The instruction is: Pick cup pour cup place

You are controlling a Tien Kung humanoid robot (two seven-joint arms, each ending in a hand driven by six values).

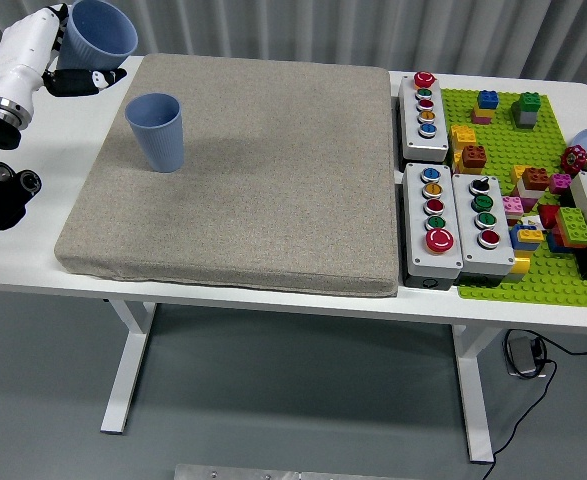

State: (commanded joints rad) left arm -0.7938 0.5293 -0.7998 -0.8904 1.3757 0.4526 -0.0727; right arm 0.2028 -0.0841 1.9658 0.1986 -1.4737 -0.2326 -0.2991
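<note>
A blue cup (97, 34) is gripped by the left hand (45, 58), apparently nearly upright, above the table's far left. Another blue cup (157, 131) stands on the grey mat (253, 170).

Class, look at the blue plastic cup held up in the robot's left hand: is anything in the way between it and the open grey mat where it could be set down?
Only the standing blue plastic cup sits nearby on the grey fabric mat, below the held blue plastic cup in the left hand. Elsewhere the mat looks clear.
</note>
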